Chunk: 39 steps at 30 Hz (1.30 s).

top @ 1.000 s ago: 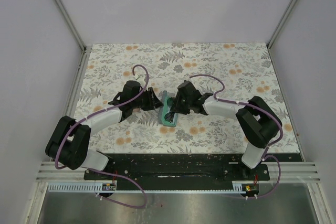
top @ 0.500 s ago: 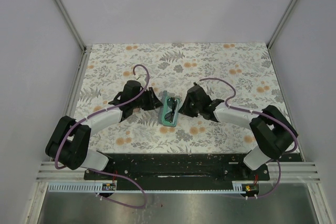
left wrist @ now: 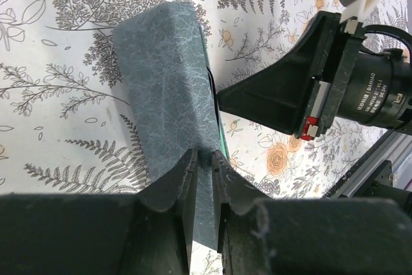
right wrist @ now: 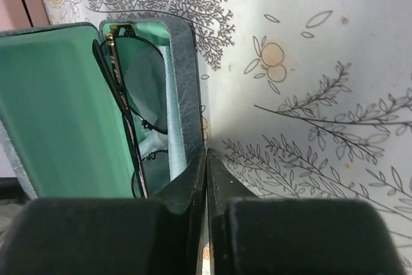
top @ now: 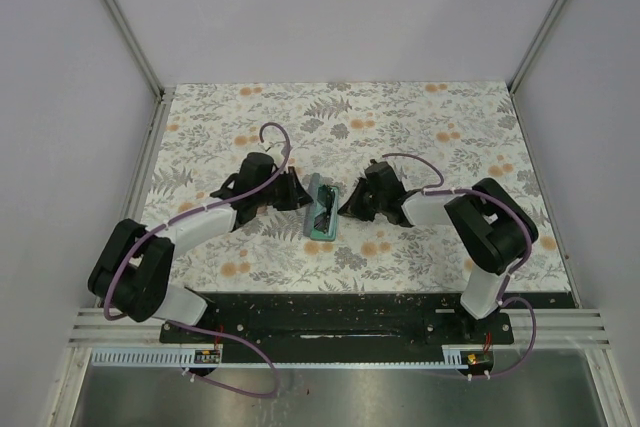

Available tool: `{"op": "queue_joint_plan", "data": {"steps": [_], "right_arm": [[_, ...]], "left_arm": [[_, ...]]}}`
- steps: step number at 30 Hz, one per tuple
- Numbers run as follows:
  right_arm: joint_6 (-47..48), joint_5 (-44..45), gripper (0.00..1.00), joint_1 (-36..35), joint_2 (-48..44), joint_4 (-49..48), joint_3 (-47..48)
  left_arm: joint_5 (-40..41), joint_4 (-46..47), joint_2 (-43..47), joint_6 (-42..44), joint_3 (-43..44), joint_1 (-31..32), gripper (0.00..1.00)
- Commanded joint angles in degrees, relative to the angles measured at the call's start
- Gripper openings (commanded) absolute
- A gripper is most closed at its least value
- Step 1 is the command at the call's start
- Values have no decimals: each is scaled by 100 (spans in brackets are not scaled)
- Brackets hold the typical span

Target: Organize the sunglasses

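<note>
A grey-blue case (top: 322, 215) with green lining lies open at the table's middle. The dark thin-framed sunglasses (right wrist: 138, 88) lie folded inside it, also showing in the top view (top: 324, 209). My left gripper (top: 300, 197) is shut on the edge of the raised lid (left wrist: 167, 94), its fingertips (left wrist: 205, 156) pinching it. My right gripper (right wrist: 206, 152) is shut and empty, its tips right beside the case's right wall (right wrist: 183, 75); it shows in the top view (top: 347, 205) and in the left wrist view (left wrist: 283, 98). The white-framed pair is out of view.
The table is covered by a floral cloth (top: 450, 127). Grey walls stand on three sides, with metal rails (top: 150, 147) along the edges. The arm bases sit on a black plate (top: 330, 312) at the near edge.
My right gripper has left the case, drawn back to the right, then settled shut beside the case's right wall. The dark sunglasses stay in the case. My left gripper still holds the lid.
</note>
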<state>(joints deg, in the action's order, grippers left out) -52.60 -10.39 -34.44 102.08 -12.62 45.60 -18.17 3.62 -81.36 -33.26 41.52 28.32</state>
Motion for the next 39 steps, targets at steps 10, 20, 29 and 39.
{"op": "queue_joint_plan", "data": {"steps": [10,20,29,39], "right_arm": [[30,-314,2,-11,207,-162,54],[311,116,5,-10,-496,488,10],[1058,-664,6,-11,-1155,673,396],[936,-851,5,-19,-332,542,608]], "left_arm": [[349,701,-1091,-93,173,798,14],[797,98,-593,204,304,825,14],[1482,-923,1051,609,401,833,20],[2010,-881,2080,478,-301,781,25]]}}
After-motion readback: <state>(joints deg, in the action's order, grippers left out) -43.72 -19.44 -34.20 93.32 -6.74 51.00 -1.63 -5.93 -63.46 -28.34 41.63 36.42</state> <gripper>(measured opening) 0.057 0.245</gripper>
